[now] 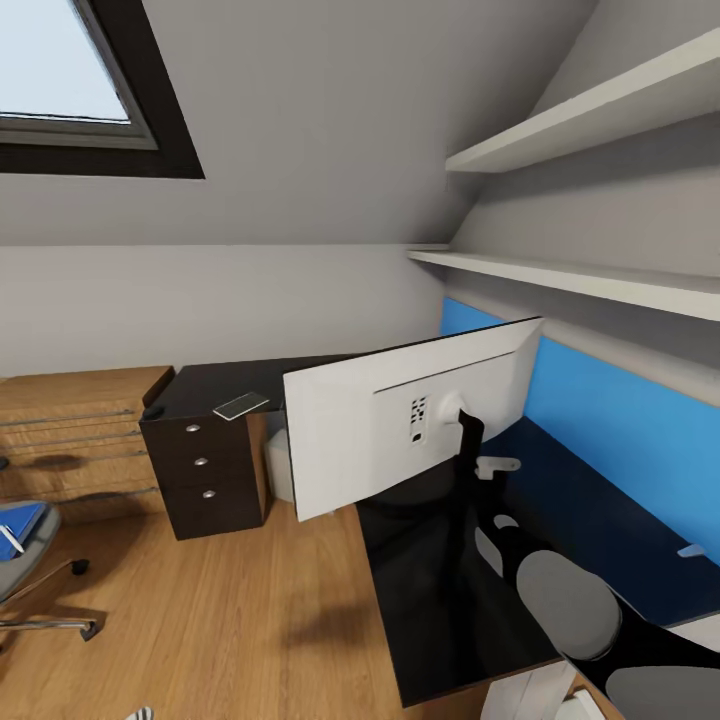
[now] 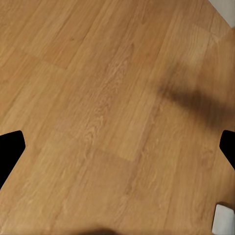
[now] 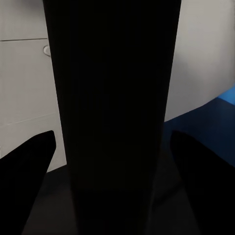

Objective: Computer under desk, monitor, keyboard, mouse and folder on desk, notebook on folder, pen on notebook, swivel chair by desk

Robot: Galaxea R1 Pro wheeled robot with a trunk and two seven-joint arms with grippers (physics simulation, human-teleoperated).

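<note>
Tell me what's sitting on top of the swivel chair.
On the swivel chair, at the head view's left edge, lies a blue folder with a thin white pen-like item on it. The frame cuts off the rest, so a notebook cannot be confirmed.

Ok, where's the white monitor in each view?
Head view: white flat monitor, centre, back towards camera.
Right wrist view: its dark stand, up close.
Left wrist view: wooden plank floor.
Shared landmark: blue wall panel, head and right wrist views.
</note>
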